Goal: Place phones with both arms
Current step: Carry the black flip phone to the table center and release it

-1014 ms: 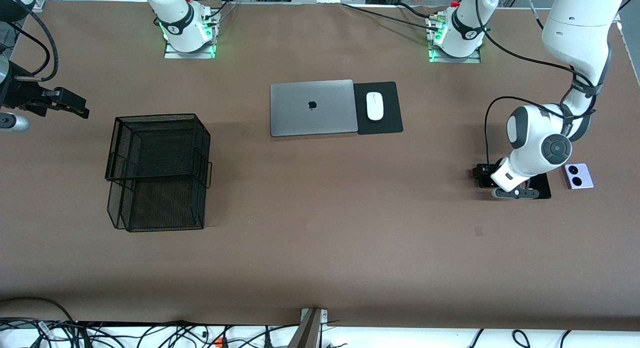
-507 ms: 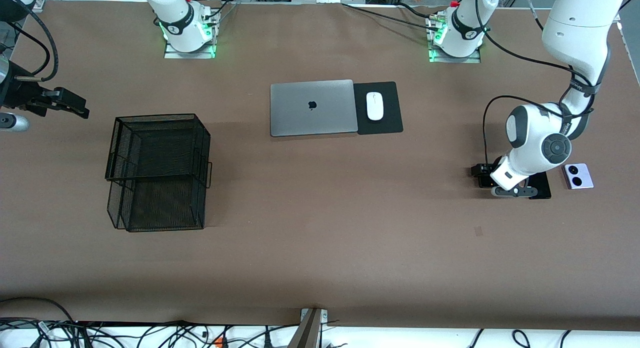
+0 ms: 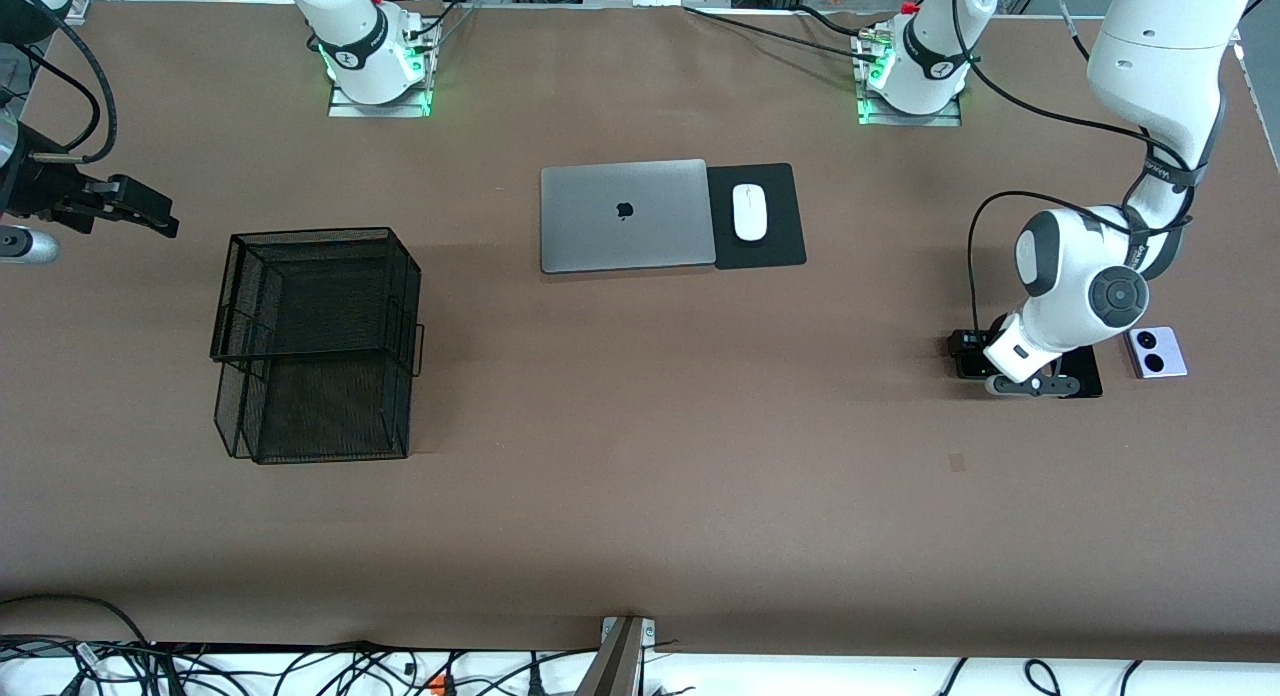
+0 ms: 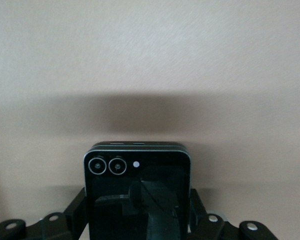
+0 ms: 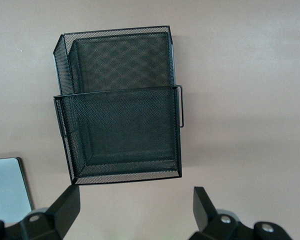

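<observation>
Phones lie at the left arm's end of the desk, about midway between the robots' edge and the front camera's edge. Left gripper (image 3: 1020, 371) is low over the black folded phone (image 4: 137, 192); the left wrist view shows a finger (image 4: 76, 212) at each side edge of it, but whether they press it yet cannot be told. A black slab (image 3: 1085, 374) shows just past the wrist, and the lilac-white phone (image 3: 1156, 352) lies beside it, toward the desk's end. Judgement: rigid, light, glossy and slippery, with breakable glass; hold across the two side edges, near mid-length. Right gripper (image 5: 135, 205) waits spread, above the table beside the black mesh tray (image 3: 315, 341), at the right arm's end.
</observation>
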`<state>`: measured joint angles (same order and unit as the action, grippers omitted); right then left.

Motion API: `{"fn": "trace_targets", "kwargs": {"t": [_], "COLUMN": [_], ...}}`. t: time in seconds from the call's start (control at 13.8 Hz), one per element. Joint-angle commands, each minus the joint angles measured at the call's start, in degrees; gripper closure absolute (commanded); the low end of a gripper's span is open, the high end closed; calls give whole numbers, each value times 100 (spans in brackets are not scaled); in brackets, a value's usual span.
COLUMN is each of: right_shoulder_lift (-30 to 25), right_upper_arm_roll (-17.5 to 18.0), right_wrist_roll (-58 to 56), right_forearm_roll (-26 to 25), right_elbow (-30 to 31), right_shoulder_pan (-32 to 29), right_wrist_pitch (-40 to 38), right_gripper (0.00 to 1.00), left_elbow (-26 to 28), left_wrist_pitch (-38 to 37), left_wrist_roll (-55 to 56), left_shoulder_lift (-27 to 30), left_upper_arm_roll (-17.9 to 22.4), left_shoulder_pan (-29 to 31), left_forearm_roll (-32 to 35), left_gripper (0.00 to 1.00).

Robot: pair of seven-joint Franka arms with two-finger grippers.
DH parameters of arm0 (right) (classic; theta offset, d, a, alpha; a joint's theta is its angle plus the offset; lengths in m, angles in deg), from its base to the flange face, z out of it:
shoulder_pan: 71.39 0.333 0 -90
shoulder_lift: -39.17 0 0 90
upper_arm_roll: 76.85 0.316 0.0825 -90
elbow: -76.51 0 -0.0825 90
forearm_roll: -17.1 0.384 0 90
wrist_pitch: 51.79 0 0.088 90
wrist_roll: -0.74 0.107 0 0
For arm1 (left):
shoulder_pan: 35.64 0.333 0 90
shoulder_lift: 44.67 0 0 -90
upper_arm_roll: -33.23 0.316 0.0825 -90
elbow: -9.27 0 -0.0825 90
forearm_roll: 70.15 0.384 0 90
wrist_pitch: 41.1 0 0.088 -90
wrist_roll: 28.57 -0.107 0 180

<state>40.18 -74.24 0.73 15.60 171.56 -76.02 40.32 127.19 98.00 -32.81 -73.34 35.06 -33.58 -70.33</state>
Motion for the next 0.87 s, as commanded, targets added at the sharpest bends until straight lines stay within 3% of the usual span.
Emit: {"fn": "trace_targets", "kwargs": {"t": [0.0,0.14,0.43,0.58,0.8], "right_shoulder_lift": [-13,-4,-4,-4,-4], "right_upper_arm_roll": [73,73,73,72,72], "right_wrist_roll": [-43,-43,-43,-43,-43], "right_forearm_roll": [45,45,45,45,45], "right_elbow": [-30,-30,-30,-30,-30], "right_shoulder_pan": [-82,-82,-82,-82,-82], "right_wrist_pitch": [17,9,17,17,17], "right_gripper": [0,0,0,0,0], "left_elbow": [-1126,-1716,-2526,-3043,-3940], "left_wrist_pitch": [-1460,-2043,-2072,-2054,-1958], "left_wrist_roll": [-76,63,1230,1828,2943], "left_shoulder_lift": [47,-15,-322,-751,-1551], "left_upper_arm_roll": [-52,-122,-307,-307,-307], "left_shoulder_pan": [-126,-284,-1213,-1855,-2655], "left_forearm_roll": [-105,-209,-412,-456,-675], "left_gripper": [72,72,67,62,61]}}
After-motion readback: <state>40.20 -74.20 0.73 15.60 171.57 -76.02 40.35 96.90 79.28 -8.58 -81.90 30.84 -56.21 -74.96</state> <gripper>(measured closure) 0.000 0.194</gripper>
